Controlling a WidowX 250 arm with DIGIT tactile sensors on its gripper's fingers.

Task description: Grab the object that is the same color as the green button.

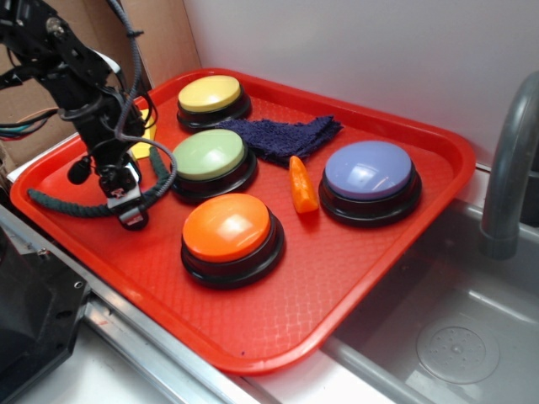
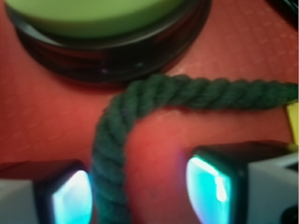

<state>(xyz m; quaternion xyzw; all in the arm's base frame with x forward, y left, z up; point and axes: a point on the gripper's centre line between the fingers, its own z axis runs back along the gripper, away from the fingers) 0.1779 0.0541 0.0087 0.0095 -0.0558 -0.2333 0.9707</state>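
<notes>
A long dark green twisted rope lies curved on the red tray, left of the pale green dome button. My gripper is down over the rope's bend, close to the tray. In the wrist view the rope runs between my open fingers, against the left pad and apart from the right one. The green button is just beyond the rope. My gripper is open around the rope, not closed on it.
On the tray also stand a yellow button, an orange button and a purple button. A dark blue cloth, an orange pepper-like piece and a yellow block lie there. A sink and faucet are at the right.
</notes>
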